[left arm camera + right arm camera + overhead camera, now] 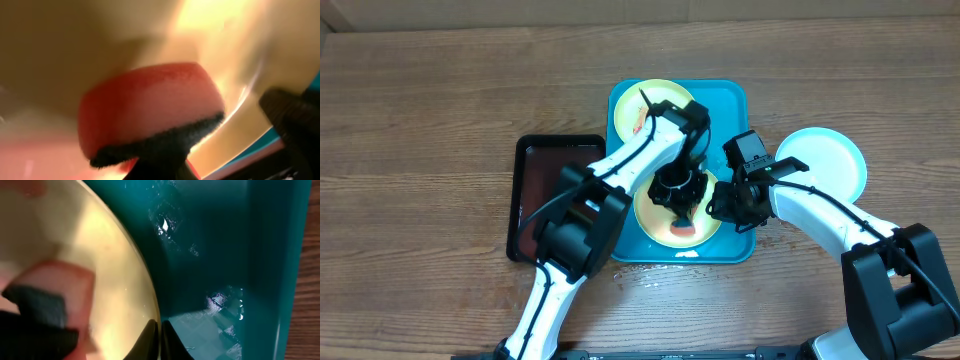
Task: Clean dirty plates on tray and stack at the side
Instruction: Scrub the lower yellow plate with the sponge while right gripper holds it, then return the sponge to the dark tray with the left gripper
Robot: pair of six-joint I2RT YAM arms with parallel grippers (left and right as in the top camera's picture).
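Note:
The turquoise tray holds two yellow-green rimmed plates. The far plate has red smears. The near plate carries a red sponge at its front. My left gripper is shut on the red sponge with a black scouring layer and presses it onto the near plate. My right gripper is shut on that plate's right rim, inside the tray; in the overhead view it is at the plate's right side. A light-blue rimmed plate lies on the table right of the tray.
A smaller black rectangular tray sits just left of the turquoise tray, under my left arm. Water drops glisten on the tray floor and on the wooden table by its front edge.

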